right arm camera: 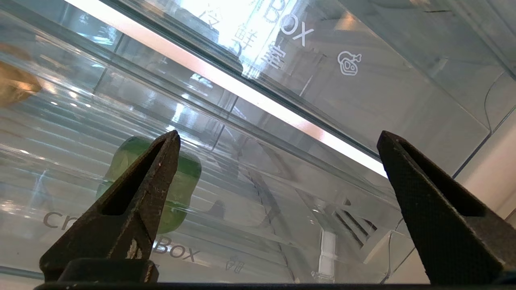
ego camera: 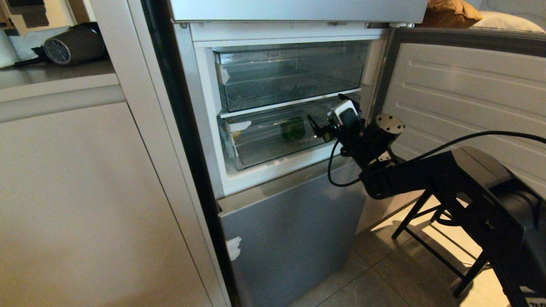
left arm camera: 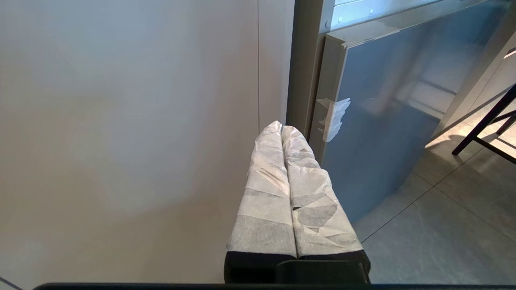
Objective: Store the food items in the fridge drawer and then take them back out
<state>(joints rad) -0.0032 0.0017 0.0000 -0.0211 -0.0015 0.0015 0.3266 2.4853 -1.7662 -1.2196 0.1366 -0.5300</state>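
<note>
Fridge door open. Green pepper point(ego camera: 293, 129) lies inside the lower clear drawer point(ego camera: 256, 147), which is pushed in; a tan item, likely the potato point(right arm camera: 16, 82), sits deeper in the same drawer. Right claw point(ego camera: 318, 130) hangs just before the drawer front, spread wide, holding nothing. Left claw point(left arm camera: 281, 131) pressed closed, empty, beside the grey lower panel point(left arm camera: 383, 121)

The clear lower fridge drawer point(ego camera: 273, 143) holds the green pepper point(ego camera: 293, 129).
</note>
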